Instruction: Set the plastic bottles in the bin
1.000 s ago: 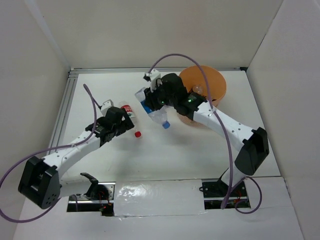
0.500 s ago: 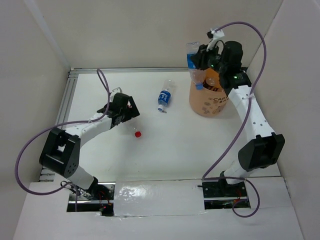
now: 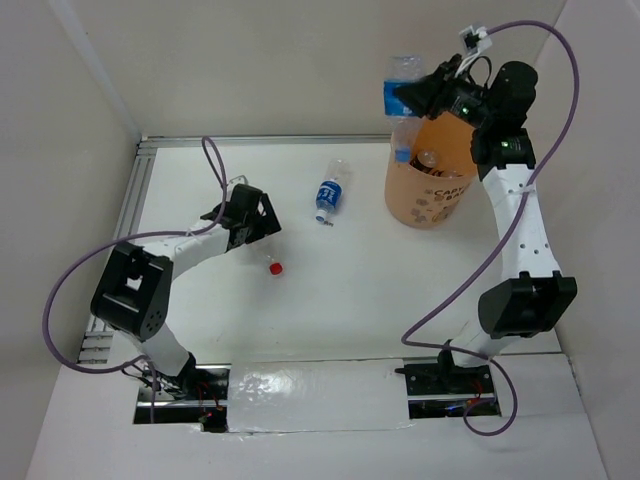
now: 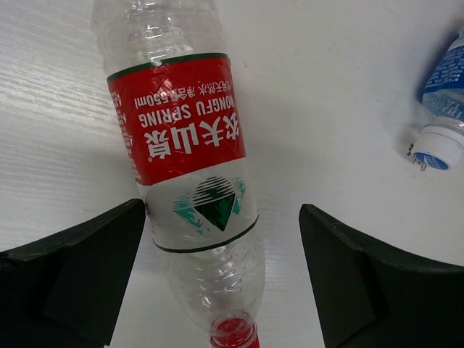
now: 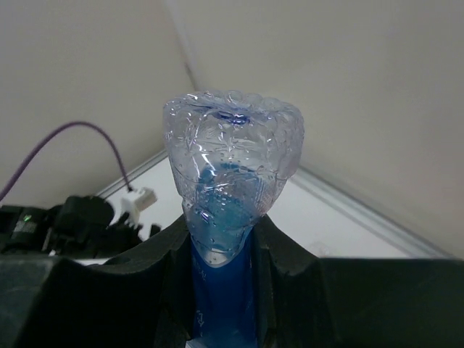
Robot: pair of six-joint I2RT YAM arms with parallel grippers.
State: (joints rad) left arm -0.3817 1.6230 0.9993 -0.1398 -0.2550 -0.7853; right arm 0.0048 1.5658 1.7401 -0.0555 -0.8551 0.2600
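We are pinching a blue-labelled bottle (image 5: 232,159) in the right tool (image 5: 221,243), jaws closed on its label, and hanging it seemingly cap-down over the left rim of the bin (image 3: 432,205). It is looking empty and light, so we are judging its thin wall liable to buckle and slip under a hard squeeze. Well left of the bin, the left tool (image 4: 223,214) is straddling a red-labelled bottle (image 4: 177,119) lying on the bench (image 3: 350,300), jaws spread and not touching it. We are favouring the ribbed waist below its label. Another blue bottle (image 3: 330,195) is lying between that one and the bin.
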